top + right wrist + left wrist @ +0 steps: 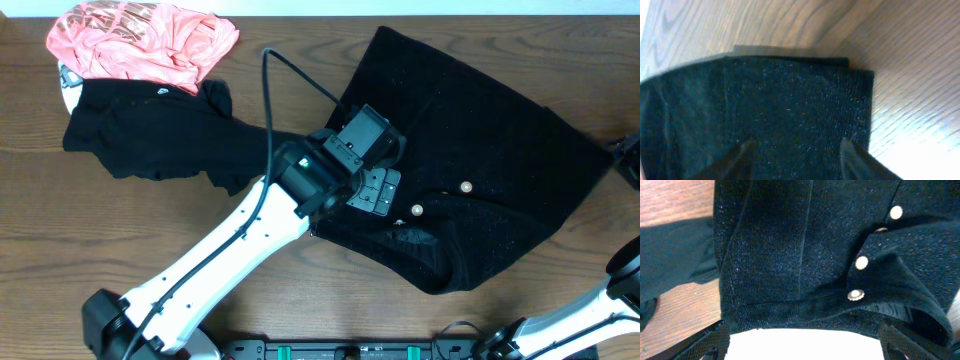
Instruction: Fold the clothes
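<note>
The black garment [480, 130] lies spread on the right half of the table [60, 250], with a shirt [150, 130] and a pink top [140, 40] bunched at the far left. The left gripper [804, 335] sits over the garment's hem near its buttons [858, 262], fingers wide apart and holding nothing. The right gripper [797, 147] is at the garment's right corner, fingers also apart, with cloth lying between them unclamped.

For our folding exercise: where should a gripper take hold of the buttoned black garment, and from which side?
Probably the black garment's right corner, from the right: it lies flat and squared with bare table beyond, away from the left gripper by the buttons.
</note>
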